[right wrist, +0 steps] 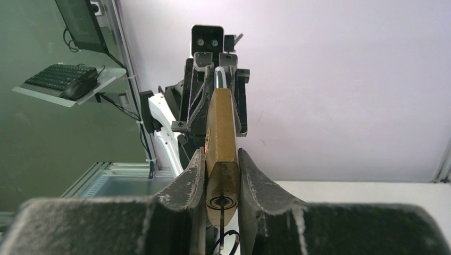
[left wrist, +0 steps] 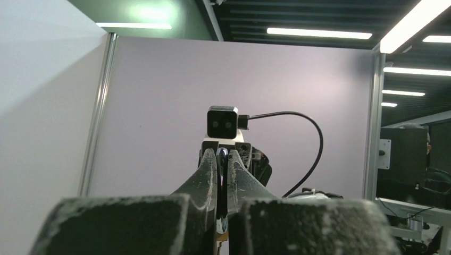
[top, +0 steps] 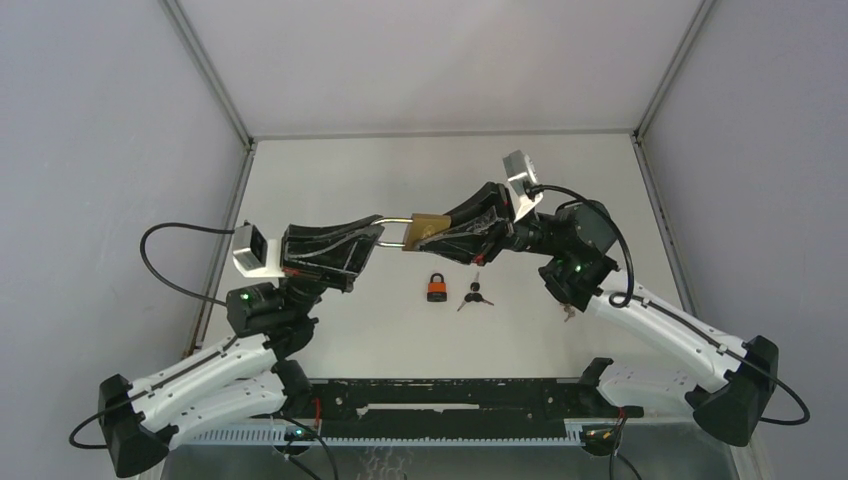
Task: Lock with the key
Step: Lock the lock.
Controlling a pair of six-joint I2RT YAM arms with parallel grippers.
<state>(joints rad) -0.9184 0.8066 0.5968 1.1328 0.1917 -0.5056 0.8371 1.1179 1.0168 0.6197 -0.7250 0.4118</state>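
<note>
A brass padlock (top: pixel 428 231) hangs in the air between both arms, above the table. My right gripper (top: pixel 447 236) is shut on its brass body (right wrist: pixel 221 127). My left gripper (top: pixel 372 238) is shut on its steel shackle (top: pixel 393 221), which shows as a dark bar between the left fingers (left wrist: pixel 210 175). In the right wrist view the keyhole (right wrist: pixel 220 202) faces the camera, and a thin key blade (right wrist: pixel 220 226) with a wire ring sticks out of it. The shackle top (right wrist: pixel 219 77) points at the left gripper.
A small orange and black padlock (top: pixel 436 287) stands on the white table (top: pixel 350 170) below the held lock. A bunch of keys (top: pixel 475 295) lies just to its right. Grey walls enclose the table on three sides.
</note>
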